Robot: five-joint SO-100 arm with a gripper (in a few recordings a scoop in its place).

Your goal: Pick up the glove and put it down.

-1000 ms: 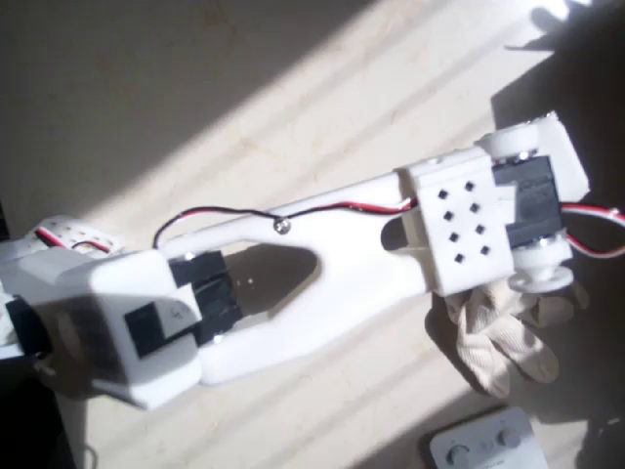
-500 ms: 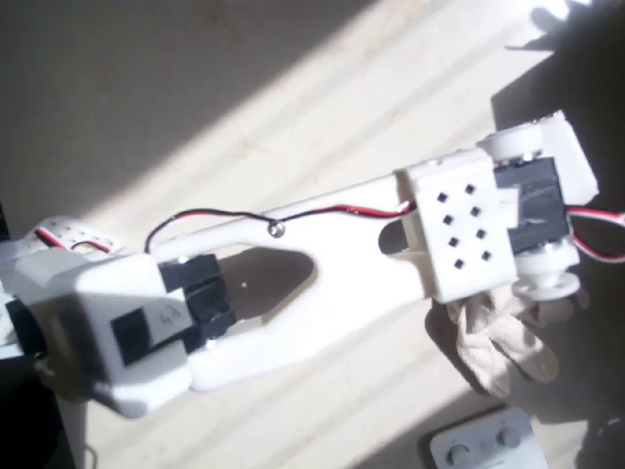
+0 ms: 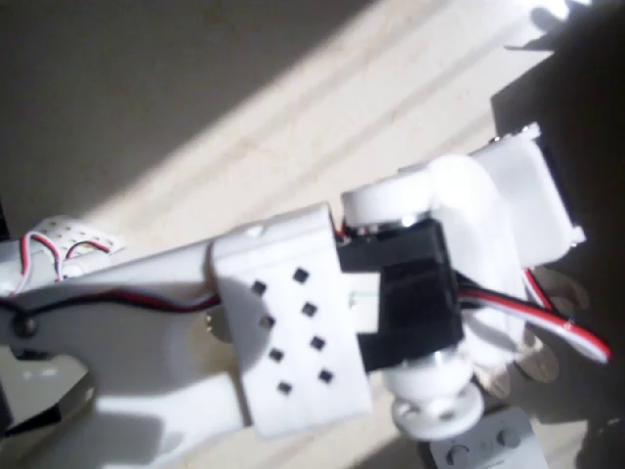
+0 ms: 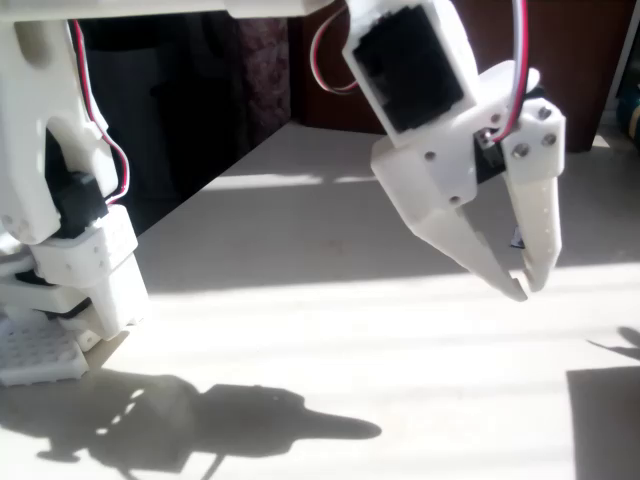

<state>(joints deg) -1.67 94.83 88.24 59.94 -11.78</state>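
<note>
While the gripper (image 4: 522, 286) hangs well above the table (image 4: 300, 340) in the fixed view, its two fingers are drawn together until the tips all but touch, with nothing pinched between them. From overhead the raised arm (image 3: 293, 322) covers most of the right side of the table. A few pale tan lobes in the shadow just right of the wrist look like the glove (image 3: 550, 342) lying on the surface beneath. It is too hidden for me to tell how it lies. Its lower edge sits near the white device with round buttons (image 3: 485, 450) at the bottom of the overhead view. Handling judgement: a knitted glove is light, limp and compressible. It will not slip from the fingers, but it will sag and drape. It may also drag if only a loose finger is caught. Best hold is across the bunched palm or the thicker cuff, where folded fabric gives the jaws bulk to bite. The jaws would need to open wide, come down until they press into the cloth, then close fully. Risk is nudging the device alongside, or closing on a single thin layer that pulls free.
</note>
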